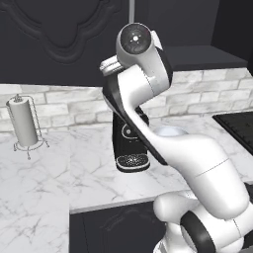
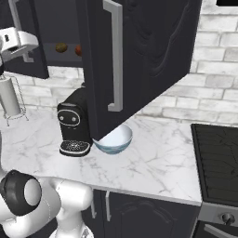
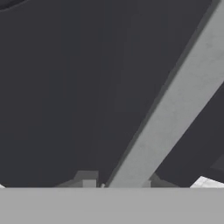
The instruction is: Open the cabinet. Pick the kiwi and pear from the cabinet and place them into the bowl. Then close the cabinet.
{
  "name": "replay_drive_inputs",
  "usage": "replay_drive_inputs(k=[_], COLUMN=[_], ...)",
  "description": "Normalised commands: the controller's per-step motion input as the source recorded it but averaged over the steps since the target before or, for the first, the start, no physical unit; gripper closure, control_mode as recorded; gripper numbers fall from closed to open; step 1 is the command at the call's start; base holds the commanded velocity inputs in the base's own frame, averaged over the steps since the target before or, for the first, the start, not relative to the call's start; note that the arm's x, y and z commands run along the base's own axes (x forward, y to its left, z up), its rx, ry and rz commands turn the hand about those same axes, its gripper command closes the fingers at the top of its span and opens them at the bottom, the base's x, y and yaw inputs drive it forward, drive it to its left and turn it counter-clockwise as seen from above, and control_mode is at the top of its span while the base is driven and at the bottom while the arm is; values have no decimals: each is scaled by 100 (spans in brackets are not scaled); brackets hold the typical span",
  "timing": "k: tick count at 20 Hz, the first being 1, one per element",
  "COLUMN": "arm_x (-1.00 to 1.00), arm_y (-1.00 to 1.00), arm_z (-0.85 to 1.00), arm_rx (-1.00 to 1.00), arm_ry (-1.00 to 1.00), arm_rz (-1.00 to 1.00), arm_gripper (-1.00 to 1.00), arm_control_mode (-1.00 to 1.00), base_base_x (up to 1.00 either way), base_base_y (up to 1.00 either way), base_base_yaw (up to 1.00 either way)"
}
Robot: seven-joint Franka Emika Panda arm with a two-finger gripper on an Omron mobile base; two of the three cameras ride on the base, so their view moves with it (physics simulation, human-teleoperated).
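While door opening is in hand:
Cabinet [image 2: 144, 51]: right door swung out; kiwi [image 2: 61, 47] on shelf inside.
End effector [image 3: 118, 186]: straddling handle [image 3: 175, 105]; closure cannot be told.
Next: open left door.

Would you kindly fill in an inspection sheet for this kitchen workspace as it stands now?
Surface: white marble counter, bare at the front.
Job's things: cabinet right door swung open; kiwi and pear on the shelf inside; bowl on the counter beside the coffee machine.
Clutter: paper towel holder at the left.
Grippers: gripper close against a silver bar handle; fingers' state unclear.
Cables: nothing seen.
Surroundings: brick backsplash, black stovetop at the right.
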Motion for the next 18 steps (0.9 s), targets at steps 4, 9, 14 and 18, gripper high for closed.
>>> replay_drive_inputs(k=[4,9,14,18], arm_x=[-60,-71,-66,0], arm_y=[26,22,20,3], arm_z=[0,0,0,0], arm_rx=[0,0,0,0], arm_ry=[0,0,0,0], arm_rz=[0,-3,-9,-14], arm_gripper=[100,100,-100,-100], arm_control_mode=[-100,-100,-100,-100], base_base_x=[0,0,0,0], base_base_y=[0,0,0,0], base_base_yaw=[0,0,0,0])
